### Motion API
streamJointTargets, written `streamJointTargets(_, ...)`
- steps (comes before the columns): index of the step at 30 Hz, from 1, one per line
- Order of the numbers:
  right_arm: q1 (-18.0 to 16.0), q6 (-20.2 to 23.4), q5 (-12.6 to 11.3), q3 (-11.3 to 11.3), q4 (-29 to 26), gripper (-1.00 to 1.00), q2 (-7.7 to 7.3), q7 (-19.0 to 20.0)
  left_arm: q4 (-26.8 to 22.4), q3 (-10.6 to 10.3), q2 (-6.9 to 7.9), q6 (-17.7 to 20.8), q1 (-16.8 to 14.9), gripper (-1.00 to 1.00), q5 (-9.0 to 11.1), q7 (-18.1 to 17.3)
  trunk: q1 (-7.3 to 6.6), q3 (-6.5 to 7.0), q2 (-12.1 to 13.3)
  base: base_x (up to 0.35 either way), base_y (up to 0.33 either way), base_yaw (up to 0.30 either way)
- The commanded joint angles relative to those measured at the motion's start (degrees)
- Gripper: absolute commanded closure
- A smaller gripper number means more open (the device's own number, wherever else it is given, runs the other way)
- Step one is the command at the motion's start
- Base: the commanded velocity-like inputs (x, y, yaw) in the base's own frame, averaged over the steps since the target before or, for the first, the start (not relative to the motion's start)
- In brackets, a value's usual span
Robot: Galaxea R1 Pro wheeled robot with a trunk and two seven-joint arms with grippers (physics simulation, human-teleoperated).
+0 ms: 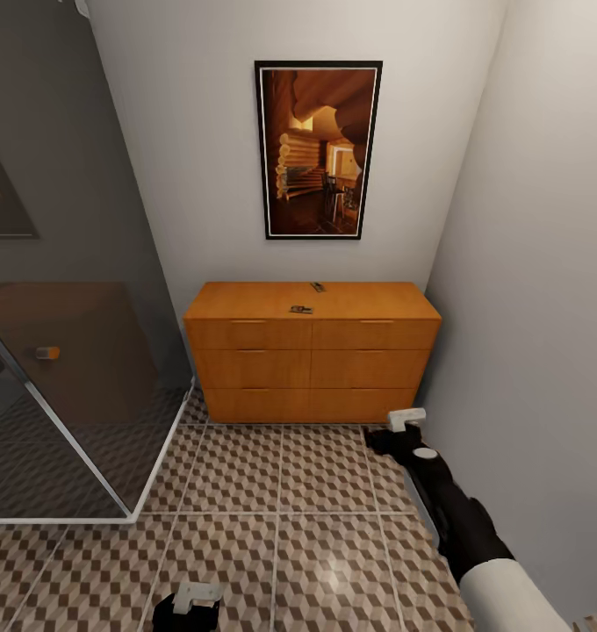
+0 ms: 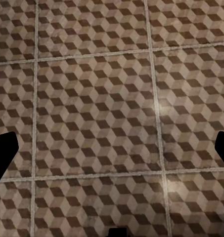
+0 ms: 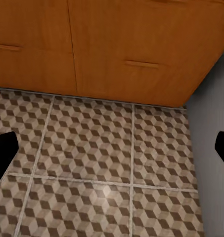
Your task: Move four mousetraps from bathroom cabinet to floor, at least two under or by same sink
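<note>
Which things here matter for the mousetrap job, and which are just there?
Job:
mousetraps, two small ones on the cabinet top
cabinet
bathroom floor
right gripper, open
left gripper, open

Just there:
framed picture
glass shower enclosure

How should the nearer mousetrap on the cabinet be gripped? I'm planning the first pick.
The nearer mousetrap lies flat on the cabinet top, near its front edge. Probably come from above, fingers closing across the short sides of the board, clear of its dark metal parts. It is too small here to read finer detail. The right gripper is nearest, low by the cabinet's front.
</note>
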Motion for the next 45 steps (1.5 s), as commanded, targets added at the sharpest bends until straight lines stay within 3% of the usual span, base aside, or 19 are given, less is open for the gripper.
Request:
streamJointTargets(1, -0.25, 2.04, 0.14, 0.11, -2.04, -1.00, -0.02, -0.60, 0.25, -0.49, -0.05, -0.37, -0.11, -1.00, 0.35, 0.14, 0.04, -0.12, -0.12, 0.000, 0.000, 0.000)
streamJointTargets(2, -1.05, 5.19, 0.14, 0.11, -5.42, -1.00, -0.02, -1.45, 0.25, -0.49, -0.05, -0.38, -0.11, -1.00, 0.35, 0.14, 0.04, -0.12, -0.12, 0.000, 0.000, 0.000)
streamJointTargets(7, -5.48, 12.78, 0.05, 0.11, -11.02, -1.00, -0.02, -3.82, 0.24, -0.49, -0.05, -0.38, -0.11, -1.00, 0.35, 0.15, 0.04, -0.12, -0.12, 0.000, 0.000, 0.000)
streamJointTargets(8, -7.85, 15.50, 0.02, 0.11, -12.12, -1.00, -0.02, -4.43, 0.23, -0.49, -0.05, -0.37, -0.11, -1.00, 0.35, 0.13, 0.04, -0.12, -0.12, 0.000, 0.000, 0.000)
streamJointTargets(9, -13.28, 20.00, -0.07, 0.11, -13.25, -1.00, 0.02, -5.10, 0.24, -0.49, -0.05, -0.37, -0.11, -1.00, 0.35, 0.14, 0.04, -0.12, -0.12, 0.000, 0.000, 0.000)
streamJointTargets(12, -18.00, 22.87, -0.10, 0.11, -13.48, -1.00, 0.16, -5.32, 0.24, -0.49, -0.05, -0.39, -0.11, -1.00, 0.35, 0.13, 0.04, -0.12, -0.12, 0.000, 0.000, 0.000)
streamJointTargets(13, -21.36, 24.74, -0.11, 0.11, -13.35, -1.00, 0.53, -5.41, 0.24, -0.49, -0.05, -0.37, -0.11, -1.00, 0.35, 0.14, 0.04, -0.12, -0.12, 0.000, 0.000, 0.000)
streamJointTargets(17, -28.51, 28.45, -0.07, 0.11, -11.49, -1.00, 1.74, -5.50, 0.22, -0.49, -0.05, -0.34, -0.11, -1.00, 0.35, 0.10, 0.04, -0.12, -0.12, 0.000, 0.000, 0.000)
streamJointTargets(18, -32.22, 29.72, -0.06, 0.11, -9.16, -1.00, 2.36, -5.52, 0.23, -0.49, -0.05, -0.33, -0.11, -1.00, 0.35, 0.09, 0.04, -0.12, -0.12, 0.000, 0.000, 0.000)
streamJointTargets(21, -39.04, 30.91, -0.09, 0.11, -3.15, -1.00, 3.43, -5.49, 0.23, -0.49, -0.05, -0.33, -0.11, -1.00, 0.35, 0.10, 0.04, -0.12, -0.12, 0.002, 0.000, 0.000)
streamJointTargets(24, -43.35, 31.03, -0.07, 0.11, 1.21, -1.00, 4.51, -5.48, 0.23, -0.49, -0.05, -0.32, -0.11, -1.00, 0.35, 0.12, 0.04, -0.12, -0.12, 0.051, 0.000, 0.000)
streamJointTargets(30, -45.87, 29.15, -0.08, 0.25, 4.37, -1.00, 5.91, -5.48, 0.24, -0.49, -0.05, -0.32, -0.11, -1.00, 0.35, 0.13, 0.04, -0.12, -0.12, 0.199, 0.000, 0.000)
streamJointTargets(45, -46.36, 24.44, -0.13, 0.28, 10.82, -1.00, 6.15, -5.35, 0.25, -0.49, -0.05, -0.32, -0.11, -1.00, 0.35, 0.15, 0.04, -0.12, -0.12, 0.320, 0.000, 0.000)
